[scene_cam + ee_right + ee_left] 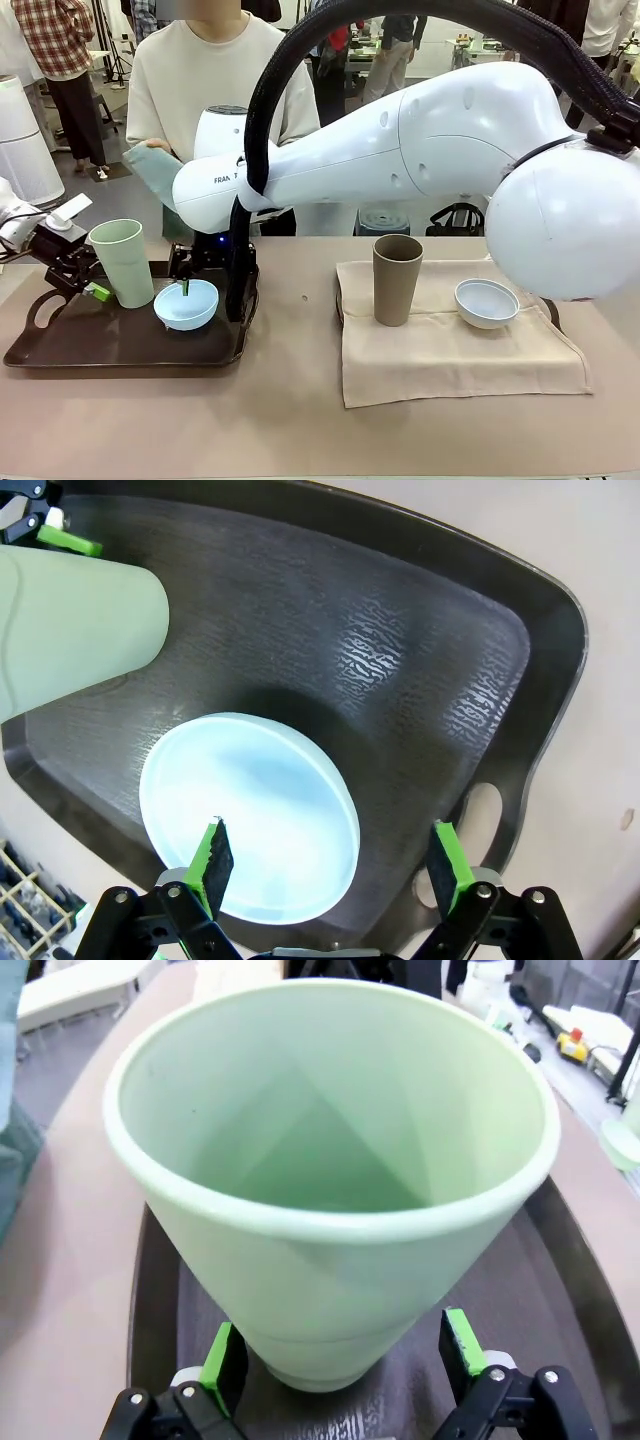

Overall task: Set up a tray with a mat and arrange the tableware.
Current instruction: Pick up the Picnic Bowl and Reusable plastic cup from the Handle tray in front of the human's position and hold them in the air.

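On the dark tray [60, 345] at the left stand a pale green tumbler [122, 262] and a light blue bowl [186, 304]. My left gripper [98, 289] is open, low at the tumbler's base. In the left wrist view the tumbler [330, 1180] stands between the green pads [218, 1360], with small gaps on both sides. My right gripper [198, 284] reaches across and hangs open over the bowl [250, 815], one finger above the bowl's inside and the other outside its rim. A brown tumbler [396, 280] and a bluish-white bowl [487, 303] stand on the beige mat [450, 355] at the right.
The right arm's white body [420, 140] spans the table from right to left above the mat. A person across the table holds a pale teal cloth [155, 172]. The tray's raised rim and handle hole [482, 810] lie close to my right gripper.
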Controlling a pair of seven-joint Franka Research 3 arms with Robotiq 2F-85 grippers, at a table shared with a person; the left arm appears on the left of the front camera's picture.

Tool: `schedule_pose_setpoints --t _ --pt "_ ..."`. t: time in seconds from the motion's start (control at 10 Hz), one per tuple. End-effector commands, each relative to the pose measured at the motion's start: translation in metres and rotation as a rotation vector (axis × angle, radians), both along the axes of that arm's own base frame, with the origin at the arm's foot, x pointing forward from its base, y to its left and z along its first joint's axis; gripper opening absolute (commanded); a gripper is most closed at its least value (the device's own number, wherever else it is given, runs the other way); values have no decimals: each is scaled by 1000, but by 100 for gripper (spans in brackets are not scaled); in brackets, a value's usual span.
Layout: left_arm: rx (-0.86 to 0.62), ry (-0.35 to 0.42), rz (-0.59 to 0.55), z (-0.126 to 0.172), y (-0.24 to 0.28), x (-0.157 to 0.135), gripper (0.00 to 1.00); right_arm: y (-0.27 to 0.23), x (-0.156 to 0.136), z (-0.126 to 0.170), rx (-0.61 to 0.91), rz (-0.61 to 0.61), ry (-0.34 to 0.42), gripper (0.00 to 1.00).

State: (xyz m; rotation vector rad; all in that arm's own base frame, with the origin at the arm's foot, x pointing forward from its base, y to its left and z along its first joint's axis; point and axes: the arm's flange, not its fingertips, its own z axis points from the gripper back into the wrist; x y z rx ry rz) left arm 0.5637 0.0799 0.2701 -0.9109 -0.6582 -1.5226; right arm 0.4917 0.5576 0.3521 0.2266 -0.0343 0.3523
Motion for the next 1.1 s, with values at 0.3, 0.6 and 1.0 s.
schedule_pose_setpoints --t 0.3,0.6,1.0 --pt "-39 -31 -46 -8 -12 -3 100 -6 -12 -12 1 -10 22 100" --pt "-64 -12 -50 -15 -16 2 100 -8 -18 -19 -8 -17 20 100" --pt "-106 -10 -56 -18 -21 6 100 -6 -19 -17 -4 -12 7 100"
